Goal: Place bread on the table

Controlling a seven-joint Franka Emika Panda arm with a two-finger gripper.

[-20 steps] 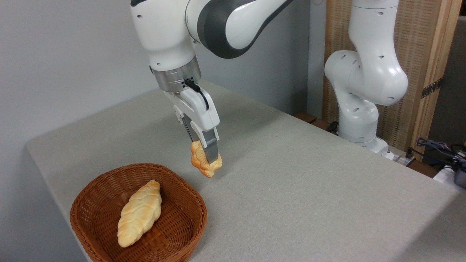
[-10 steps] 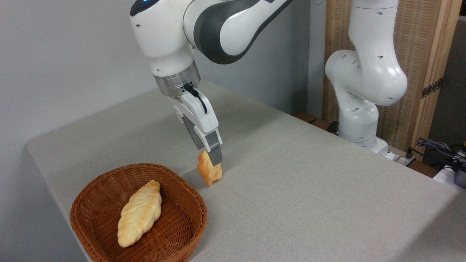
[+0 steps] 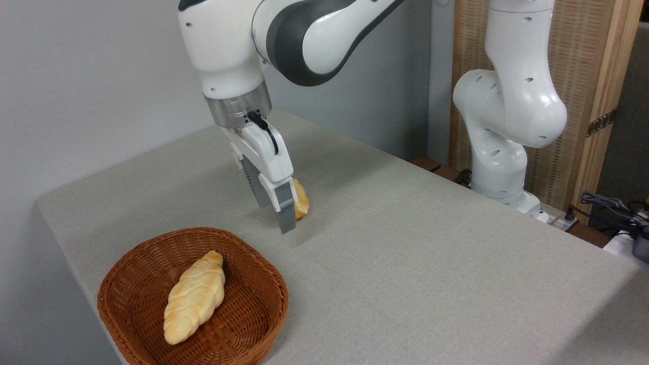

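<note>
Bread: we saw the bread (image 3: 301, 201), a short golden-orange pastry with a crimped ridge, lying on the bench (image 3: 405, 263) just behind the tool (image 3: 276, 215), toward the far edge and near the middle of its width.

Tool state: we judged the tool released; its two grey fingers (image 3: 286, 218) stood apart with nothing between them, and the near one hid part of the bread.

Contact: we could not tell whether the far finger touched the pastry or stood just beside it.

Task progress: we judged the bread set down and out of the basket (image 3: 152, 263), so little remained but to lift clear.

Risk: we thought a sideways withdrawal could let a finger catch the ridged edge and drag or roll the light pastry across the bench. A straight lift would avoid that.

Second risk: we thought a low sweep toward the near-left corner could clip the basket rim and shift it.

Materials: the bench wore a matte grey-beige cloth with rounded edges, likely grippy enough to hold the bread still.

Basket: brown woven wicker, shallow and rounded, at the near-left corner.

Loaf: a longer pale-yellow braided loaf (image 3: 194, 298) lay inside the basket, smooth and glossy.
</note>
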